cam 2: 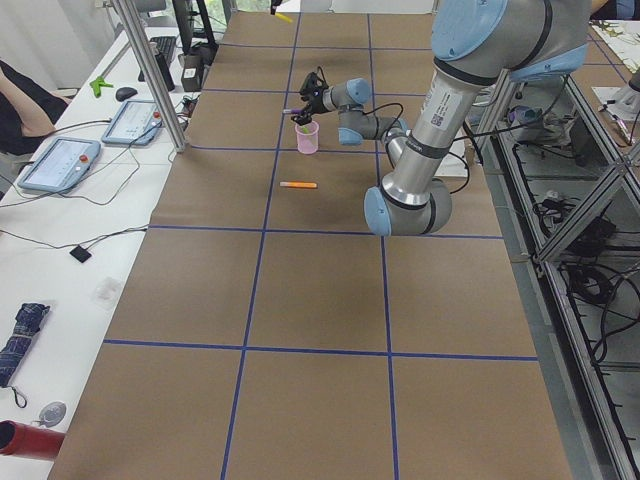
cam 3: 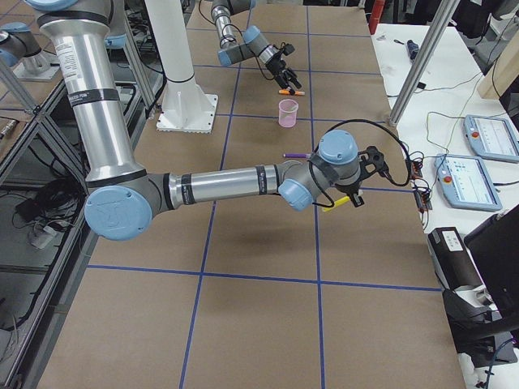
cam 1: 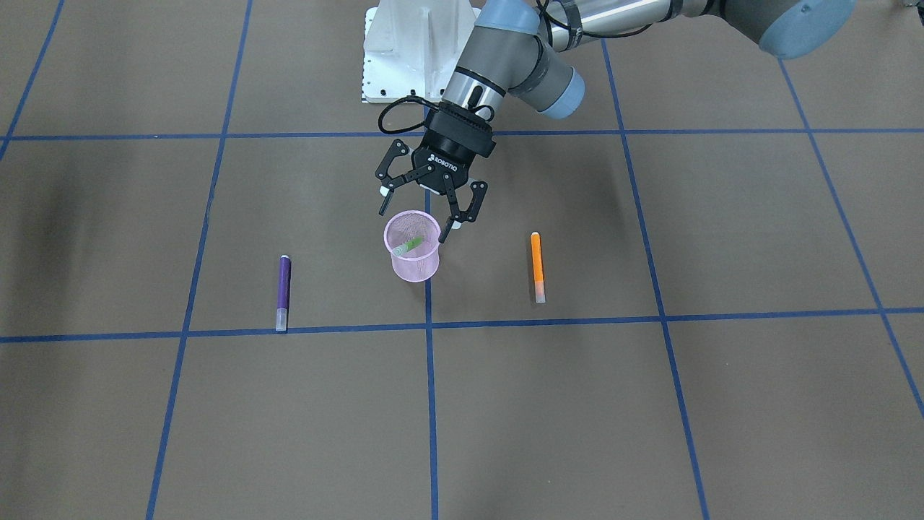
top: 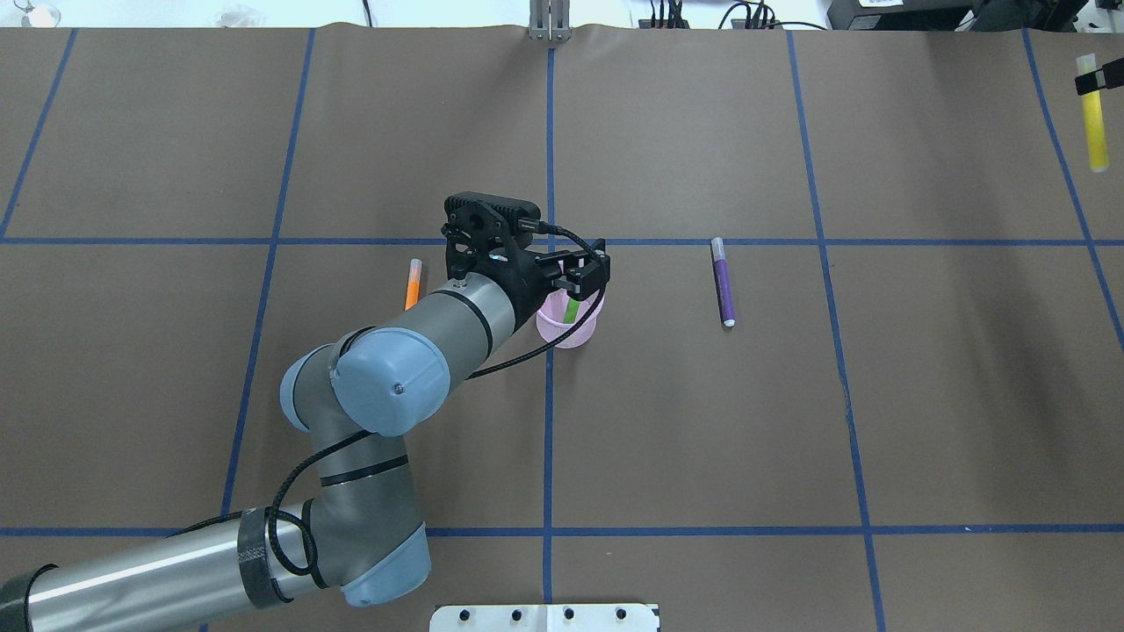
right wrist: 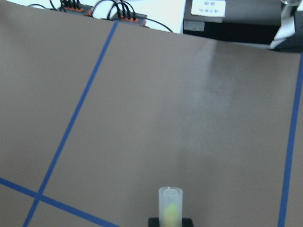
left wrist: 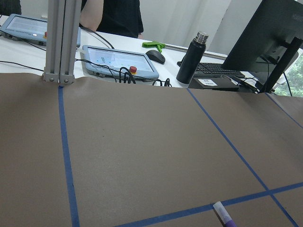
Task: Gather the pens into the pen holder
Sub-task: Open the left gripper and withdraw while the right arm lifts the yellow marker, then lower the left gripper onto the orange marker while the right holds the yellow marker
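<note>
the table (cam 1: 650, 419) is plain brown, crossed by blue tape lines (cam 1: 431, 404) in a wide grid. the pen holder (cam 1: 416, 269) is pink wire mesh (open enough to show colour inside). the green pen (cam 1: 412, 245) in it has a whitish cap; the purple pen (cam 1: 284, 287) and orange pen (cam 1: 537, 261) have pale translucent ends too. the yellow pen (top: 1094, 127) sits in the black right gripper (top: 1098, 83). the left gripper (cam 1: 413, 222) is black, its arm (top: 395, 391) silver-grey with pale blue joint caps.

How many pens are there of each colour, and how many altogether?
purple pen: 1
orange pen: 1
green pen: 1, standing in the pen holder
yellow pen: 1, held by the right gripper
Total: 4 pens
</note>
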### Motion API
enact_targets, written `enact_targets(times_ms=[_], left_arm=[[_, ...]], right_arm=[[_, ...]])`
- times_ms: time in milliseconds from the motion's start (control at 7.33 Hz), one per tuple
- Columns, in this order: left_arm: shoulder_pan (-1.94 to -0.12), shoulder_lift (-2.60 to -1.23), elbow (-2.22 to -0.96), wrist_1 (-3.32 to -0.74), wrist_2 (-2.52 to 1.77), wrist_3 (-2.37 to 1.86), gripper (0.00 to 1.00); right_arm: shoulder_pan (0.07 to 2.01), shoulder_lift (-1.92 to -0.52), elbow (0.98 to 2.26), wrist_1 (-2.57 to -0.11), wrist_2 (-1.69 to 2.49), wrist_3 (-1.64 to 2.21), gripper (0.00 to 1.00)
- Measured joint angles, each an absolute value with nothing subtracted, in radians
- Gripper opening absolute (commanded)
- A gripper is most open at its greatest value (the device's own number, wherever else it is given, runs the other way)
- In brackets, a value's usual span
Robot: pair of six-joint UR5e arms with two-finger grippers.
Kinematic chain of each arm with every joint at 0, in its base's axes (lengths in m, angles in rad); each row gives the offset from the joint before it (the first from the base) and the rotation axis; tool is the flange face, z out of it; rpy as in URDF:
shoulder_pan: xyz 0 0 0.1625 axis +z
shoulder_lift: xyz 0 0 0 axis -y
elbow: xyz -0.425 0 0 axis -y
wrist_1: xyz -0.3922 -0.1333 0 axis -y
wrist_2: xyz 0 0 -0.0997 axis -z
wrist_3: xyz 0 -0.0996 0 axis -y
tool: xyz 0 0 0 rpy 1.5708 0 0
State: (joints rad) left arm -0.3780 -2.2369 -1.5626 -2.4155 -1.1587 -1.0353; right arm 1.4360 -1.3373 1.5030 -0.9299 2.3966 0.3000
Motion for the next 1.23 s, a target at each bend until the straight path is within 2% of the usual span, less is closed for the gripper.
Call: enact_targets(times_ms=[409, 818, 1227], left_arm=[[-0.416, -2.192, -1.565, -2.407, -1.231, -1.084, 0.99], [-0.530, -2.129, -1.565, -2.386, -1.432, -1.100, 0.99], [-0.652, -2.113, -1.596, -2.229, -1.689, -1.116, 0.99]], right_arm=[[1.398, -1.276, 1.505, -0.794, 2.357, 0.362, 0.00], [1.217, -1.258, 1.513, -0.528, 2.145, 0.647, 0.00], [1.126, -1.255, 1.549, -0.444, 2.060, 0.748, 0.00]])
